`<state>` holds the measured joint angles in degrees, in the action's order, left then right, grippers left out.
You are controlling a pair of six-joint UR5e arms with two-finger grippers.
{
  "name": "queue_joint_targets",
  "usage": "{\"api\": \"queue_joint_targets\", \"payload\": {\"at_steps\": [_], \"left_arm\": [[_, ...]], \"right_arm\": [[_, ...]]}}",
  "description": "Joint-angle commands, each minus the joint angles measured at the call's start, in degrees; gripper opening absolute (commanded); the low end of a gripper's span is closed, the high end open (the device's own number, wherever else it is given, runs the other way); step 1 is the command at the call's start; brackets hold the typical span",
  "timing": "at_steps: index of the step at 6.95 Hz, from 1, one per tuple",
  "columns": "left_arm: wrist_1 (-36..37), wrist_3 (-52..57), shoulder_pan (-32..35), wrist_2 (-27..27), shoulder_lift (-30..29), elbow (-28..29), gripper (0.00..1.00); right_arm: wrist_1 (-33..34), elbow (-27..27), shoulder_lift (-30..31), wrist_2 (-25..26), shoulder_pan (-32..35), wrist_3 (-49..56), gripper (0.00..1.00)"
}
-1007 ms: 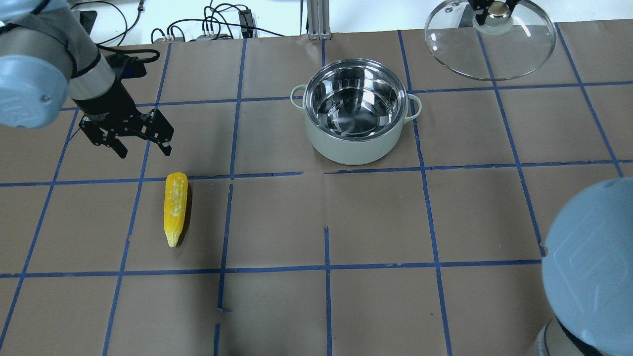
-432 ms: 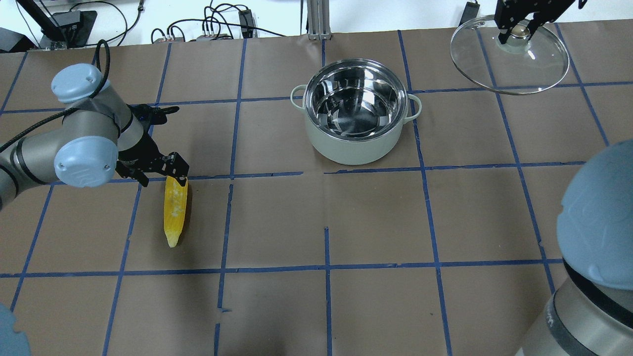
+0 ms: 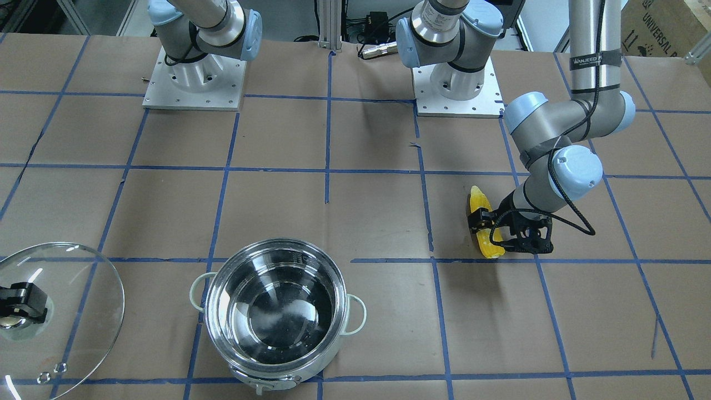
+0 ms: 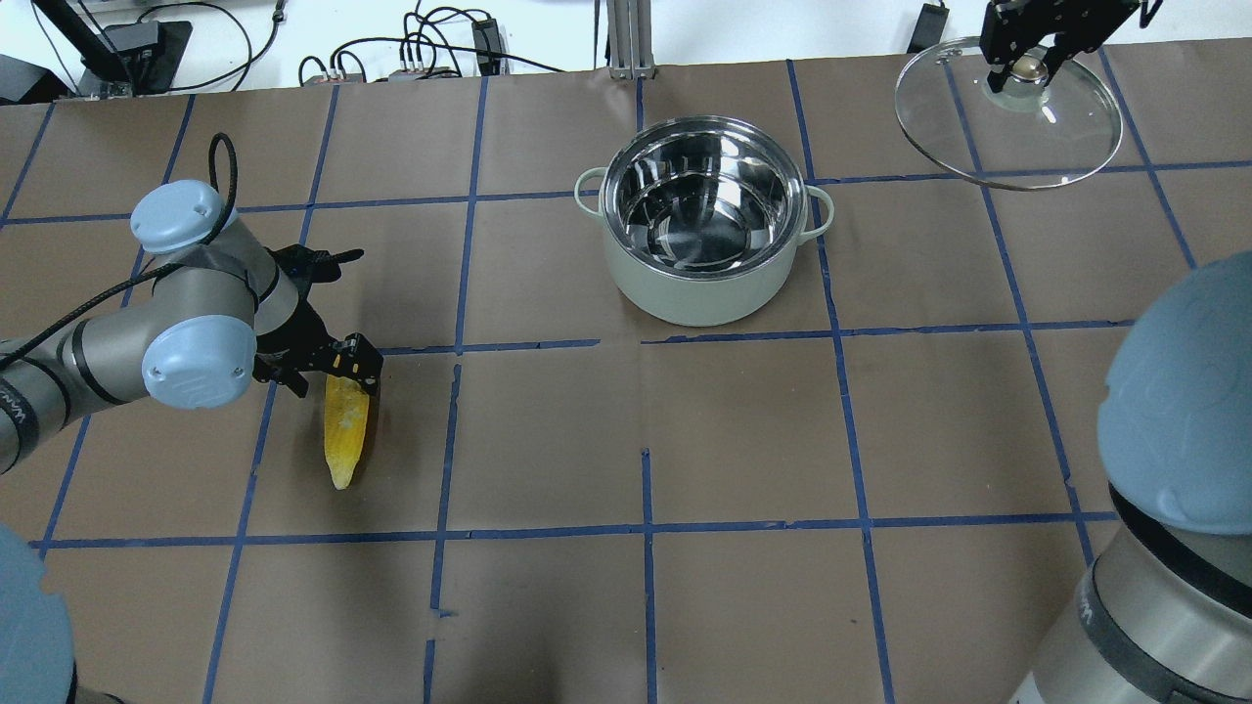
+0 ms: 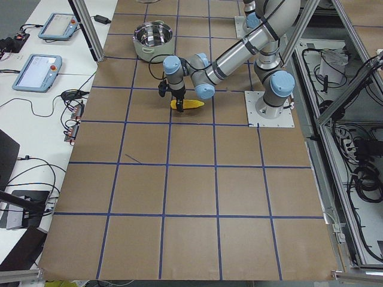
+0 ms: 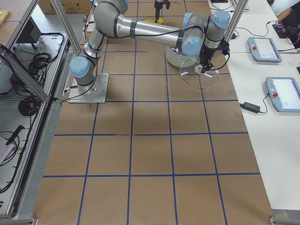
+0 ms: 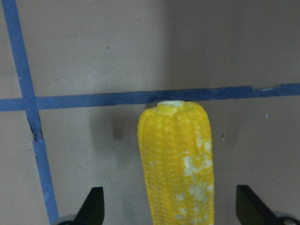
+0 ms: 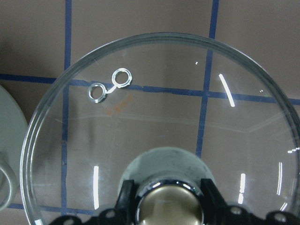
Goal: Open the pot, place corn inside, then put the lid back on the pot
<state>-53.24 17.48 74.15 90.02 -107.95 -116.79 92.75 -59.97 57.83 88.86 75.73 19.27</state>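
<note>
Between the left gripper's (image 4: pixel 337 376) wide-open fingers (image 7: pixel 95 205) lies the corn (image 7: pixel 176 159) on the counter (image 4: pixel 743 430); the right gripper's (image 4: pixel 1024 59) fingers (image 8: pixel 125 197) clamp the lid's (image 4: pixel 1056 137) knob (image 8: pixel 169 206), near the uncovered pot (image 4: pixel 685 284).

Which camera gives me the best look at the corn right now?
Left wrist: the corn takes up the lower middle of the frame, close up, between the open fingers of the left claw. Overhead shows only its pointed half; front-facing shows it small and partly covered; the side views show it tiny.

We find bright, even light; soft shadow beside the yellow bumpy corn cob (image 7: pixel 176 159), white glints streaking the clear glass dome lid (image 8: pixel 154 117).
</note>
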Motion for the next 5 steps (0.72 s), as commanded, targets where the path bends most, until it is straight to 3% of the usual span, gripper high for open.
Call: {"api": "queue_joint_targets", "payload": {"at_steps": [1, 2, 3, 5], "left_arm": [[0.6, -0.1, 0.2, -0.2, -0.7, -0.4, 0.60], [0.6, 0.0, 0.2, -0.3, -1.0, 0.2, 0.30], [0.6, 0.0, 0.3, -0.3, -0.7, 0.4, 0.17], [-0.8, -2.9, 1.8, 0.1, 0.9, 3.7, 0.13]], "right_arm": [[0.0, -0.2, 0.0, -0.9, -0.5, 0.1, 0.17], [0.0, -0.3, 0.1, -0.9, -0.4, 0.1, 0.17], [0.1, -0.4, 0.0, -0.9, -0.4, 0.1, 0.17], [0.1, -0.4, -0.1, -0.9, -0.3, 0.1, 0.17]]}}
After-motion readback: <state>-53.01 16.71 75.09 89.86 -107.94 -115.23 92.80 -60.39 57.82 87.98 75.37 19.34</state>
